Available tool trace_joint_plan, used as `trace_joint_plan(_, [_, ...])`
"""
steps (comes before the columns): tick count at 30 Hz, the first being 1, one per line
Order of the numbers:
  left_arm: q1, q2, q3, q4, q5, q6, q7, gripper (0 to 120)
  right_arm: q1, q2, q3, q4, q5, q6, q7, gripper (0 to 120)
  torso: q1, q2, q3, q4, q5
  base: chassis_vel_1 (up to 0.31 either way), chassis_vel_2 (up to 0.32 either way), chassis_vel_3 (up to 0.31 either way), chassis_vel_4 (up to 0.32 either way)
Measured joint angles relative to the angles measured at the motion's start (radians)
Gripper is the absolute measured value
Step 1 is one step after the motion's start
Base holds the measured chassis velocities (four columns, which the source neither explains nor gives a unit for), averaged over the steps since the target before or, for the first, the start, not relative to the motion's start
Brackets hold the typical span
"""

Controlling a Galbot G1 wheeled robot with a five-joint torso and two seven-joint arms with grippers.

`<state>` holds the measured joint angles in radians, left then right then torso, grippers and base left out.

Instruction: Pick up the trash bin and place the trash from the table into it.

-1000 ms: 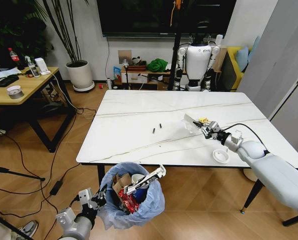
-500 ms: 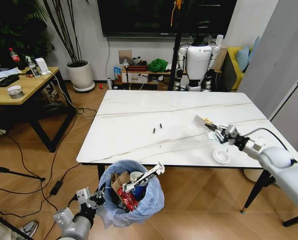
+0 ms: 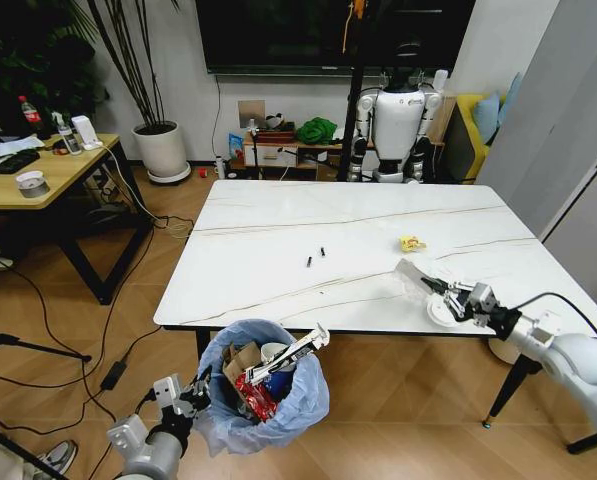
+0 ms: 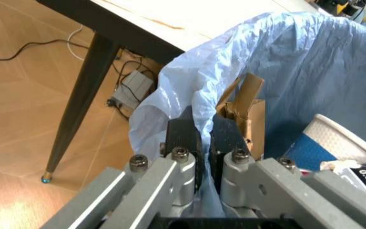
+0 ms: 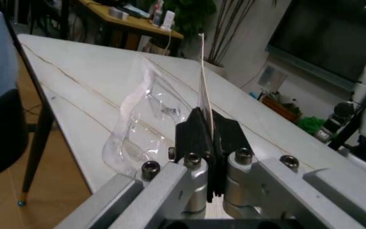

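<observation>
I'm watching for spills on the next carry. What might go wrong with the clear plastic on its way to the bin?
The right gripper pinches the clear plastic by a thin edge only, so the stiff packaging could slip free. It hangs over the white disc near the table edge and might drag it off. The trash bin, held by the left gripper, is already full, with a strip jutting out that may block the drop.

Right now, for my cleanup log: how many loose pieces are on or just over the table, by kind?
Yellow scrap: 1
White disc: 1
Clear plastic, gripped in the right tool: 1
Small dark bits: 2
Total: 5
</observation>
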<state>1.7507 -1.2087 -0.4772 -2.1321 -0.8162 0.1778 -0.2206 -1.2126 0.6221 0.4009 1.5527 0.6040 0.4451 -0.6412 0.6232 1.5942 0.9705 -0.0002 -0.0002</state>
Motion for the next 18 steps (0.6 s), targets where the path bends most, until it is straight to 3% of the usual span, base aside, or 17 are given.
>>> trace_joint_plan(4, [0.001, 0.0, 0.0, 0.002, 0.002, 0.0, 0.0, 0, -0.148, 0.005, 0.069, 0.097, 0.005, -0.001, -0.013, 0, 0.0, 0.0, 0.0, 0.0, 0.0, 0.0, 0.0, 0.0, 0.0])
trace_joint_plan(18, [-0.001, 0.002, 0.002, 0.009, 0.003, 0.0, 0.0, 0, -0.326, 0.035, 0.116, 0.292, -0.034, -0.016, 0.005, 0, 0.0, 0.0, 0.0, 0.0001, 0.0001, 0.0, 0.0, 0.0, 0.0])
